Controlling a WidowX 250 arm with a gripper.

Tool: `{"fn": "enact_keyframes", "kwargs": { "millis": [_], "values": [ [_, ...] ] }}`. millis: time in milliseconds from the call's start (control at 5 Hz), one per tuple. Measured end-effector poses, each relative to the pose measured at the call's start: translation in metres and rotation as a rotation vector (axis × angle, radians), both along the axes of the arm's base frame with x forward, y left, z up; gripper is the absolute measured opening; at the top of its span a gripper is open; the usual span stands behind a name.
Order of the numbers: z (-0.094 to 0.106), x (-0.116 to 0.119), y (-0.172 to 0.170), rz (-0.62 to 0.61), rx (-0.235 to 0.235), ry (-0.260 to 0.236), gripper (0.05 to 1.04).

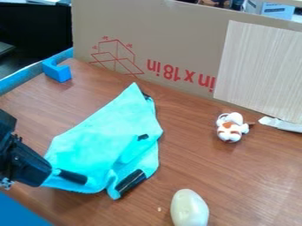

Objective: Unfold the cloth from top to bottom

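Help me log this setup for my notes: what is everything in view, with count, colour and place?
cloth: one, turquoise with black patches, rumpled, left of centre
plush toy: one, white and orange-brown, right
egg-shaped object: one, pale cream, bottom
bracket-like piece: one, blue, upper left
cardboard: one sheet, tan with red print, back
wood-grain panel: one, pale, against the cardboard
strip: one, whitish, right edge
carton: one, white and blue, behind
table: one, brown
arm with end effector: one, black, left edge, at cloth's lower left
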State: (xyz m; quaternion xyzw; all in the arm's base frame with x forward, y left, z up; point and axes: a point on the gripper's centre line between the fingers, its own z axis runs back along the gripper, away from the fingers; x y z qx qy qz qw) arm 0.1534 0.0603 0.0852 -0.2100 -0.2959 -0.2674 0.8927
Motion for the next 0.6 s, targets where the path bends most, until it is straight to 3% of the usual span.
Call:
{"fn": "enact_keyframes", "kwargs": {
  "millis": [200, 400, 600],
  "values": [
    [-0.002, -0.004, 0.006, -0.058, 0.024, 0.018, 0.071],
    [0.001, -0.003, 0.018, -0.081, 0.069, 0.042, 0.212],
    [0.011, -0.005, 0.024, -0.15, 0.047, 0.061, 0.468]
  ]
}}
